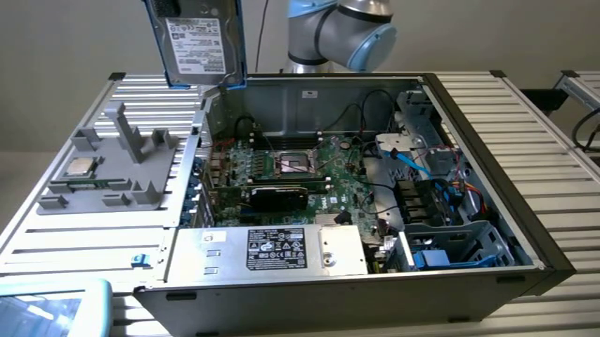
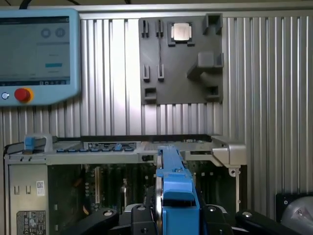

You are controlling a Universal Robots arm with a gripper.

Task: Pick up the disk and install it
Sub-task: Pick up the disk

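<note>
The disk point(image 1: 195, 45), a silver-grey drive with a white label in a blue carrier, hangs upright in the air above the far corner of the open computer case point(image 1: 487, 140), on the exterior view's left. In the wrist view I see its blue carrier point(image 2: 176, 186) edge-on, with my gripper point(image 2: 178, 218) shut on it and black fingers point(image 2: 212, 220) on either side. It hangs over the case edge with the motherboard point(image 1: 300, 168) below. The arm point(image 1: 342, 31) rises behind the case.
A grey fixture plate point(image 1: 122, 168) holding a small CPU chip point(image 1: 77, 167) lies on the exterior view's left of the case. A silver power-supply box point(image 1: 281, 249) fills the near corner. A drive cage with blue parts point(image 1: 459, 246) is on the right. A teach pendant point(image 2: 39, 54) lies on the ribbed table.
</note>
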